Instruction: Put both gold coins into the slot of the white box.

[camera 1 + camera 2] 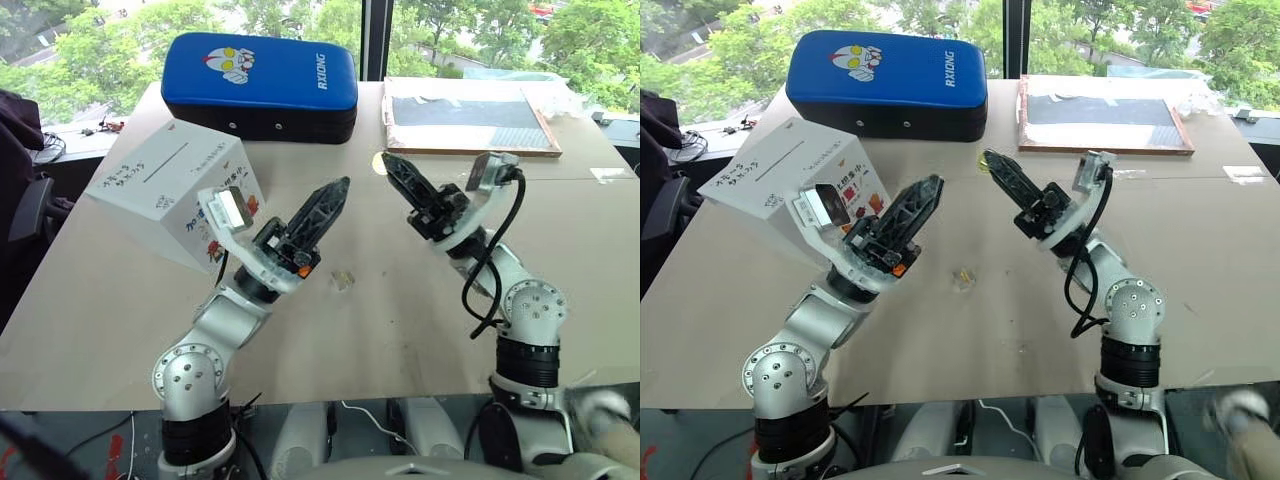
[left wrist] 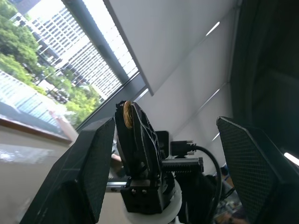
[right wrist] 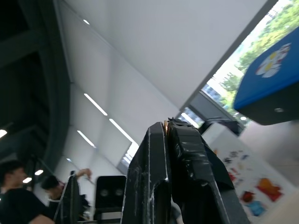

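Note:
My right gripper (image 1: pixel 391 164) is raised above the table, pointing up and to the left, and is shut on a gold coin (image 2: pixel 126 115) that pokes out at its fingertips. The coin also shows as a thin gold edge (image 3: pixel 165 123) between the pads. My left gripper (image 1: pixel 336 193) is raised opposite it, pointing up and to the right, open with nothing between its fingers (image 2: pixel 88 163). The two tips stand a short way apart. The white box (image 1: pixel 170 195) sits to the left of my left arm, with its slot (image 1: pixel 165 163) a dark line on the top face.
A blue padded case (image 1: pixel 260 85) lies at the back of the table behind the box. A framed dark board (image 1: pixel 465 115) lies at the back right. A small clear plastic piece (image 1: pixel 343 280) rests on the table between my arms. People (image 3: pixel 16 186) stand in the room beyond.

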